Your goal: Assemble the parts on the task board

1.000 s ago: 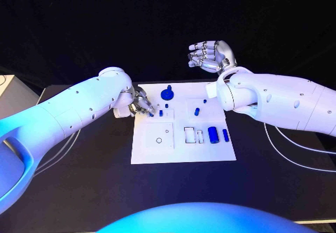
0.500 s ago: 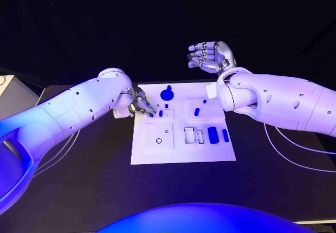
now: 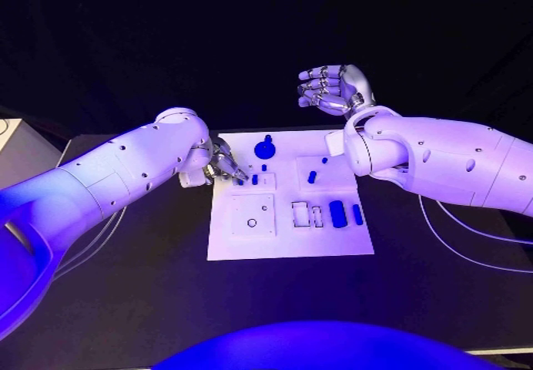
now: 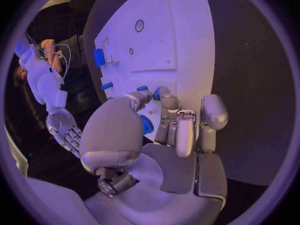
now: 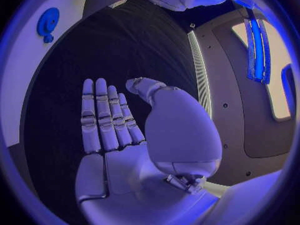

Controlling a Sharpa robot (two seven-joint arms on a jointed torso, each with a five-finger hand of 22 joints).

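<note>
The white task board (image 3: 289,239) lies mid-table with blue parts on it: a gear (image 3: 266,148), short pegs (image 3: 254,179), a thick cylinder (image 3: 337,213) and a slim bar (image 3: 357,213). My left hand (image 3: 226,167) is at the board's left edge. In the left wrist view this left hand (image 4: 156,135) has its thumb and fingertips closed around a small blue peg (image 4: 156,91) just above the board (image 4: 181,45). My right hand (image 3: 331,86) is raised beyond the board's far edge. The right wrist view shows that right hand (image 5: 125,135) holding nothing, with its fingers straight.
A white box (image 3: 17,142) sits at the table's far left edge. Thin cables (image 3: 455,239) trail over the table to the right of the board. The gear (image 5: 47,21) also appears in the right wrist view.
</note>
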